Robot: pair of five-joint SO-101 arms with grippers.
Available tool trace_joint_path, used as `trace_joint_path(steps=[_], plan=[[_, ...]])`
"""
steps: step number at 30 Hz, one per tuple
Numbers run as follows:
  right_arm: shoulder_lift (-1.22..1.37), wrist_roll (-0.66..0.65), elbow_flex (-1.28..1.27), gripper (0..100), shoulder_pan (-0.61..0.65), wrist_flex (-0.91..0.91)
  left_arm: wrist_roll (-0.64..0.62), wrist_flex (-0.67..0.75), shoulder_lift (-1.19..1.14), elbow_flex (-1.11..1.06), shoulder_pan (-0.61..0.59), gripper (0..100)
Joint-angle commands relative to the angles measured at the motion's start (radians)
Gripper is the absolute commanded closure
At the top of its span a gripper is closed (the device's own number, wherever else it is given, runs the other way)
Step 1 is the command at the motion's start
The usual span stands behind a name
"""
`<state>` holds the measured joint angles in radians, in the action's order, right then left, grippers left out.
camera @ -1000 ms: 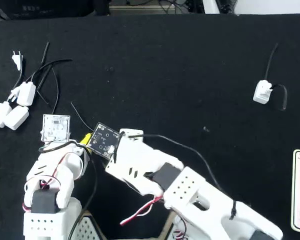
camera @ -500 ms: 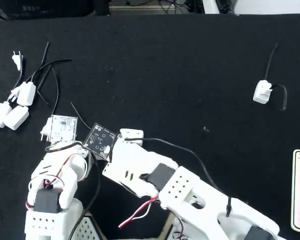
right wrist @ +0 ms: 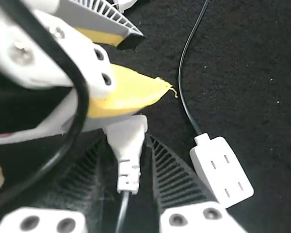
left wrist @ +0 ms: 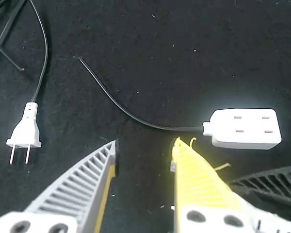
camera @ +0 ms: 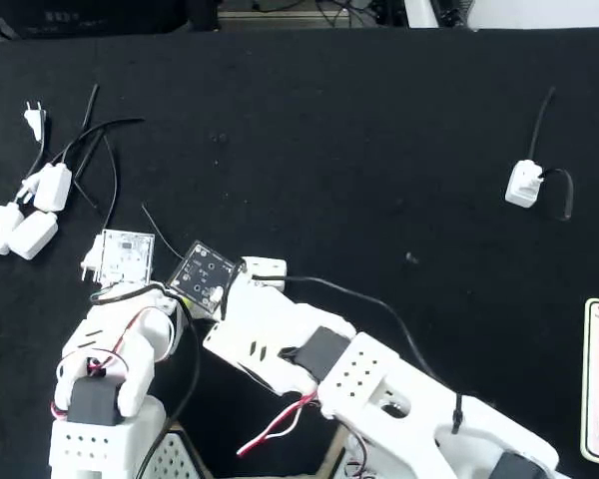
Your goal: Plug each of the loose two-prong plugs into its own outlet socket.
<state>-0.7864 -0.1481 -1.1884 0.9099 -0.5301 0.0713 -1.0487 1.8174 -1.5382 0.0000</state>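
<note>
a: how far along was it?
b: early, by my judgement. only one plug sat in a socket that i could see. the right gripper [right wrist: 127, 144] was pinching one white plug [right wrist: 129, 170] between its jaws, near the outlet socket [right wrist: 222, 171] but apart from it. that socket's slots were all bare.
a: and the left gripper [left wrist: 144, 145]?
b: spread wide, nothing in it, over the black table [camera: 379, 150]. a second plug [left wrist: 23, 136] lay loose just beside it.
a: what else was left?
b: a third plug [camera: 33, 119] lay far off near a cluster of white blocks [camera: 32, 235], and another white block [camera: 523, 184] sat well apart, with a plug in it by the look of it. whether the clustered ones were occupied was too small to tell. i judged every insertion but one was yet to be done.
</note>
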Motion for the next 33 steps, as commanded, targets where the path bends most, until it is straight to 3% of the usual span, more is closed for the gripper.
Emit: trace_joint_path(steps=[1, 29, 33], plan=[[-0.113, 0.008, 0.016, 98.8, 0.009, 0.018, 0.008, 0.003, -0.006, 0.008, 0.018, 81], [-0.114, 0.003, 0.001, 98.8, -0.051, 0.04, 0.008, 0.04, -0.006, 0.001, 0.016, 81], [-0.113, -0.006, 0.008, 98.8, -0.117, 0.002, 0.008, 0.044, -0.006, 0.088, -0.061, 81]])
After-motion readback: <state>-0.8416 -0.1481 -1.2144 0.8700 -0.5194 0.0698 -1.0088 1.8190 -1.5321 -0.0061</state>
